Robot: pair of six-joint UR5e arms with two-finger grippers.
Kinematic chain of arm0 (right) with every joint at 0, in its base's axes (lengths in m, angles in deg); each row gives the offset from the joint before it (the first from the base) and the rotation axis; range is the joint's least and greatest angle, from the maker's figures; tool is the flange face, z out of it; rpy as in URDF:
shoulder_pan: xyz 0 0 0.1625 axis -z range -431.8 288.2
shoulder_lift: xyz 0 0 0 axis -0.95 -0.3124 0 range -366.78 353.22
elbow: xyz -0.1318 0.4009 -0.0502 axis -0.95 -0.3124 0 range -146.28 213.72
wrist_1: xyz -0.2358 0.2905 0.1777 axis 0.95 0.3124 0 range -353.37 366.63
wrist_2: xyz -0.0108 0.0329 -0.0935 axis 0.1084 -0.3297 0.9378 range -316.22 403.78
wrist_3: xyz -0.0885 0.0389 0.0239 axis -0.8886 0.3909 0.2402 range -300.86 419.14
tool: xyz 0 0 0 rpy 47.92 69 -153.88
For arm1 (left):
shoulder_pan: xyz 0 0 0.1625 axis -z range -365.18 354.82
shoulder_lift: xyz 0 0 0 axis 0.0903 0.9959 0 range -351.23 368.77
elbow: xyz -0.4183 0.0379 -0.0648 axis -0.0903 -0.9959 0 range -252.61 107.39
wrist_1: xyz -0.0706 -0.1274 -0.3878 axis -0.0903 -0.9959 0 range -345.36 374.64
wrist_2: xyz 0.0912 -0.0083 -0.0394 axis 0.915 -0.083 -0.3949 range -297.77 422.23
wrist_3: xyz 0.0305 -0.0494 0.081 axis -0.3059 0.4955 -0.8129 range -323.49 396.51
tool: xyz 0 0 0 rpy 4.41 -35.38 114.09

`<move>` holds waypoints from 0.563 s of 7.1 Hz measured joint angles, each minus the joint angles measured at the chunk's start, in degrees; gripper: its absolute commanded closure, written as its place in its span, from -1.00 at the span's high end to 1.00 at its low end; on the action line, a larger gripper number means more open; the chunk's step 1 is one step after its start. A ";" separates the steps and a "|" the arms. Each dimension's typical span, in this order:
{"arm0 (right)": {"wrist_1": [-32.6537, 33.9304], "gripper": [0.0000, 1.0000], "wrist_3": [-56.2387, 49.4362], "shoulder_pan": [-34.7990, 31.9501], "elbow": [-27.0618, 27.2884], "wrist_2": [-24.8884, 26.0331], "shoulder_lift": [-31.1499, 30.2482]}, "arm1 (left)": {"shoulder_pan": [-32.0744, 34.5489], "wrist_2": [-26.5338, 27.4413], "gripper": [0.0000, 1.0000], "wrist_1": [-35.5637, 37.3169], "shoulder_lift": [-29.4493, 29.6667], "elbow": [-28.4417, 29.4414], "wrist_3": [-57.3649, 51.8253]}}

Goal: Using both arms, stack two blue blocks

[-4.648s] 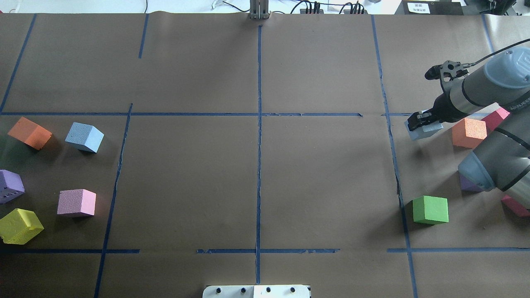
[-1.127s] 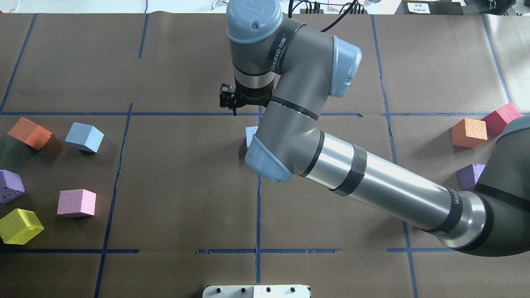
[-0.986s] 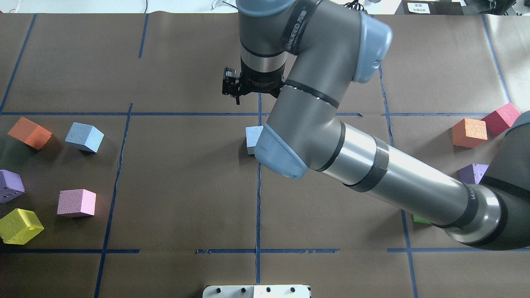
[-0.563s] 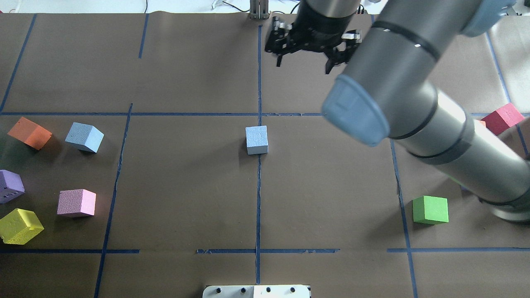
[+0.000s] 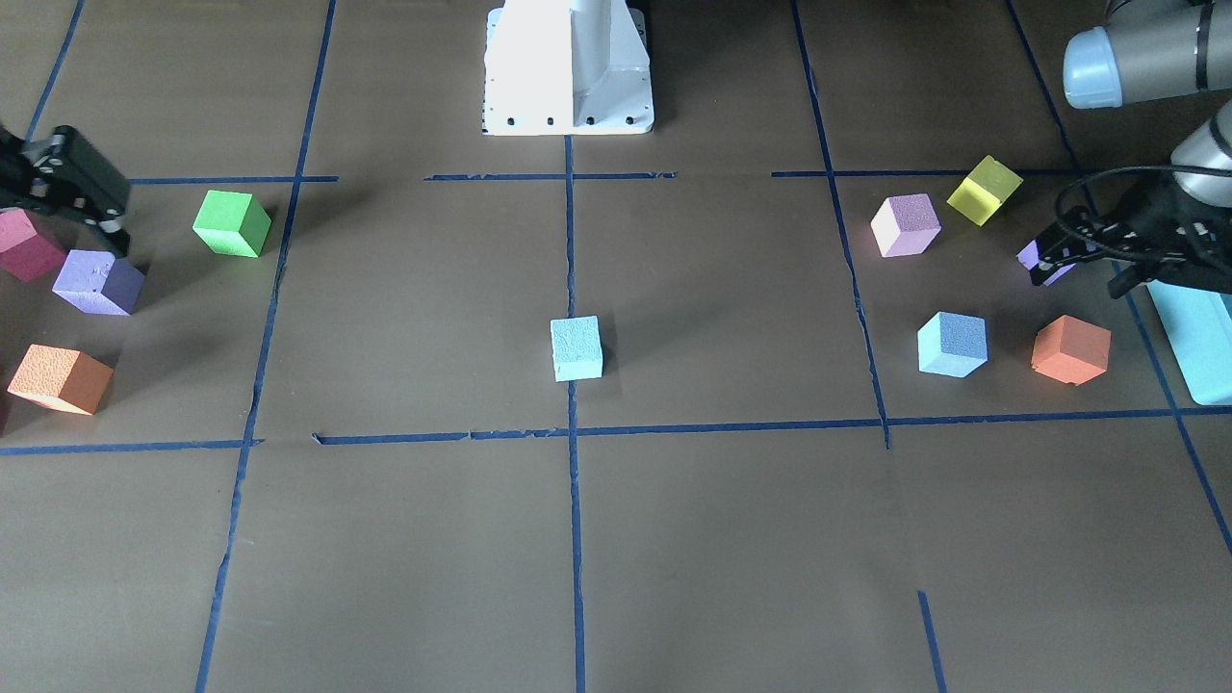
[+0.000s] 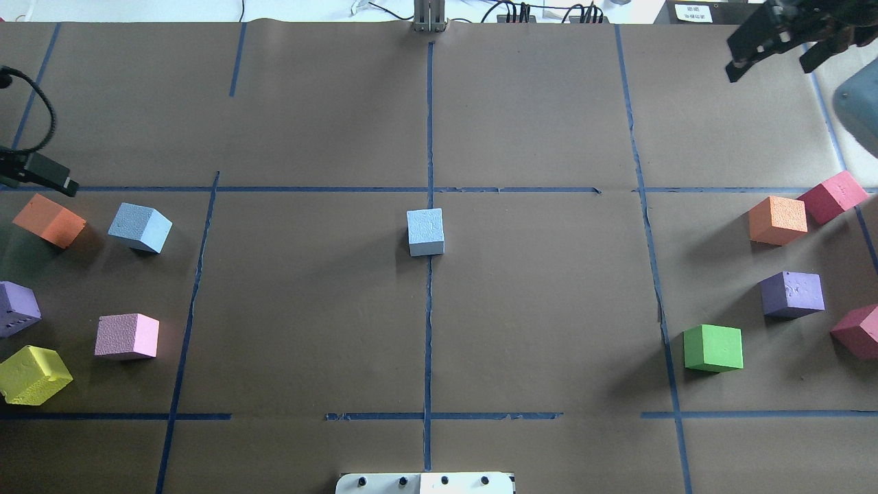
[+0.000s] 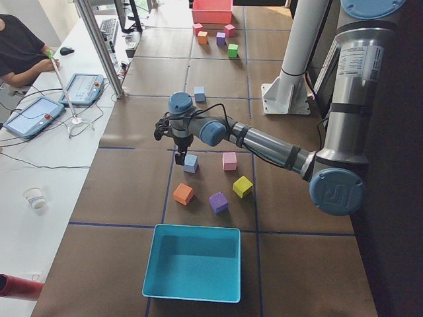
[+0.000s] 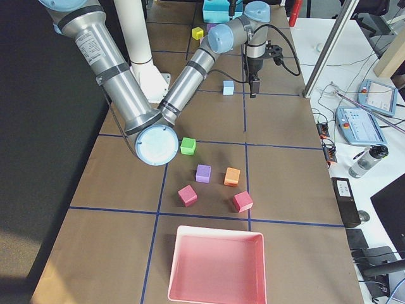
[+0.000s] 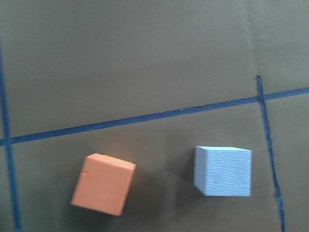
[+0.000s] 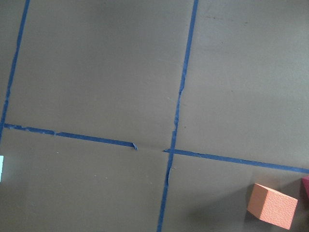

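Note:
One blue block (image 6: 425, 232) sits alone at the table's centre on the middle tape line; it also shows in the front-facing view (image 5: 577, 348). The second blue block (image 6: 140, 228) sits on the left side beside an orange cube (image 6: 49, 219); both show in the left wrist view, the blue block (image 9: 223, 170) right of the orange cube (image 9: 103, 183). My left gripper (image 5: 1080, 274) hovers open and empty above the table, beside that block. My right gripper (image 6: 774, 55) is raised at the far right, open and empty, well away from the centre block.
Purple (image 6: 17, 309), pink (image 6: 127, 336) and yellow (image 6: 33, 374) cubes lie on the left. Orange (image 6: 777, 219), red (image 6: 831, 195), purple (image 6: 792, 293) and green (image 6: 713, 348) cubes lie on the right. A teal box (image 7: 193, 262) and a pink tray (image 8: 217, 266) stand at the table's ends.
My right gripper carried a blue block to the centre, let it go and pulled up and away to the far right. My left gripper has come into view at the left edge.

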 measured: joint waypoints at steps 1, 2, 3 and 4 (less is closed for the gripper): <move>-0.04 0.99 -6.22 -2.72 -0.54 -0.85 -3.19 | -3.71 3.00 1.00 -6.23 0.41 3.14 4.74; -0.08 0.99 -10.85 -4.68 -1.61 -1.22 -5.35 | -6.22 5.34 1.00 -11.61 1.24 7.08 7.79; -0.12 0.99 -14.87 -6.62 -3.00 -1.65 -7.20 | -8.04 6.77 1.00 -14.91 2.44 10.68 9.45; -0.14 0.99 -18.48 -8.45 -4.56 -2.03 -8.49 | -9.34 7.32 1.00 -16.20 3.39 12.89 10.06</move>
